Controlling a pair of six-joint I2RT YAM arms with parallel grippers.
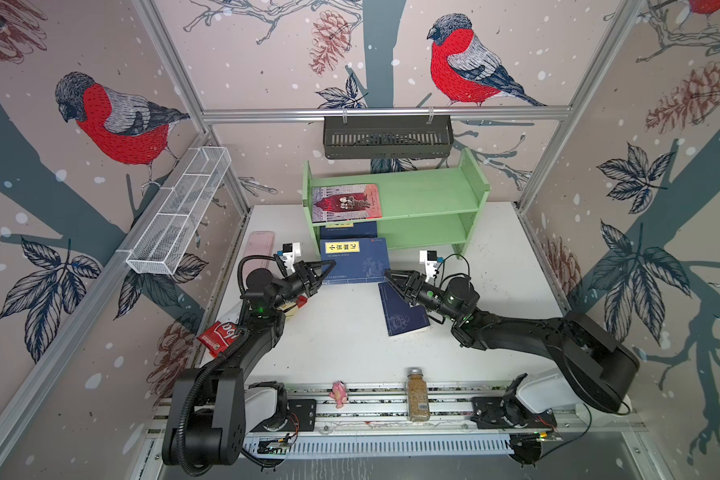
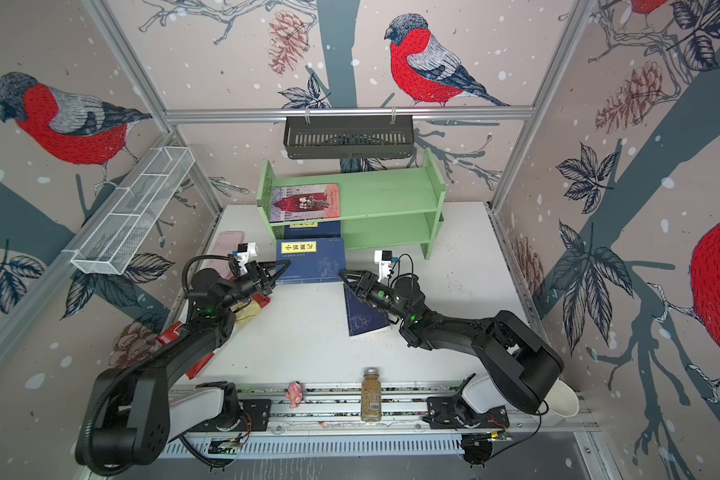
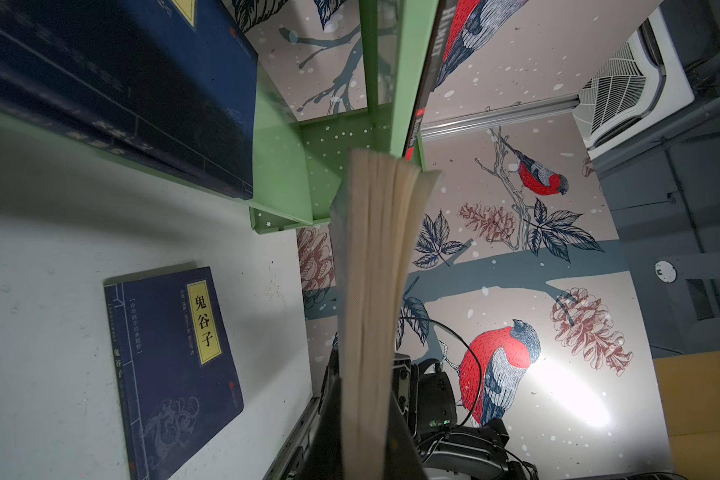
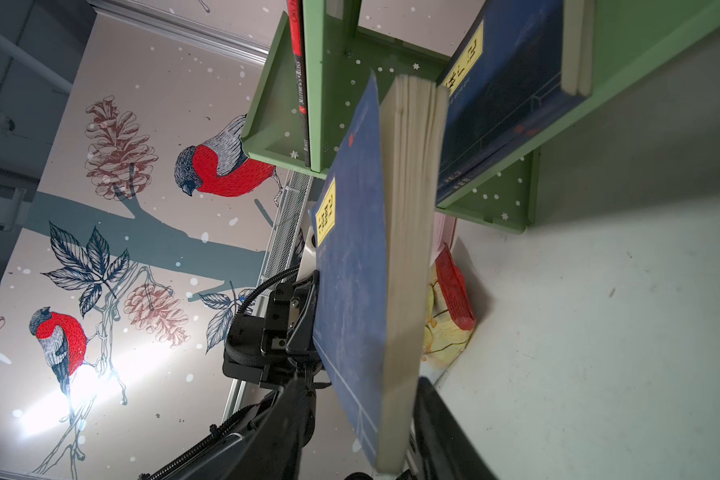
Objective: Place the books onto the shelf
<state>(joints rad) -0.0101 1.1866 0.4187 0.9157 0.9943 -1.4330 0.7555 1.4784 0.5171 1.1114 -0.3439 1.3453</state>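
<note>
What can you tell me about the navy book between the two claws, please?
The navy book is a thin paperback with a yellow title label and cream page edges. It is held roughly level, cover up, above the white table, just before the green shelf. The left claw is shut on one near corner; the right claw straddles the other, its grip unclear.

both top views look steeply down on the whole white tabletop [image 1: 341,353]; the wrist views, low and close, face one dark navy paperback [image 3: 371,291] [image 4: 350,270] from opposite sides.
</note>
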